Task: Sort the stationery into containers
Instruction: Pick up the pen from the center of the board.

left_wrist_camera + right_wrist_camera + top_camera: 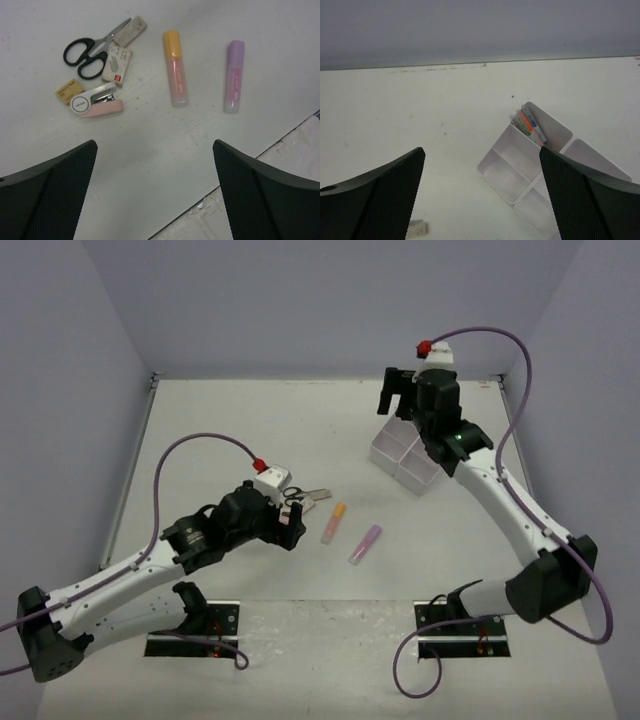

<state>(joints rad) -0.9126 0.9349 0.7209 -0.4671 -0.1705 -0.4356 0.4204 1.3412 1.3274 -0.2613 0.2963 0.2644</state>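
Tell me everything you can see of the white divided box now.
The white divided box looks like thin plastic, split by upright walls into square compartments. It sits flat on the table, cornerwise to the right wrist camera, with nothing else touching it. The far compartment holds several pens leaning together; the one beside it looks empty, the others partly hidden.

A white table (250,425) meets pale lavender walls (320,300).

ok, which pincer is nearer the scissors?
Left. The left pincer is well above the table, short of the scissors; the right pincer is far off, by the white divided box.
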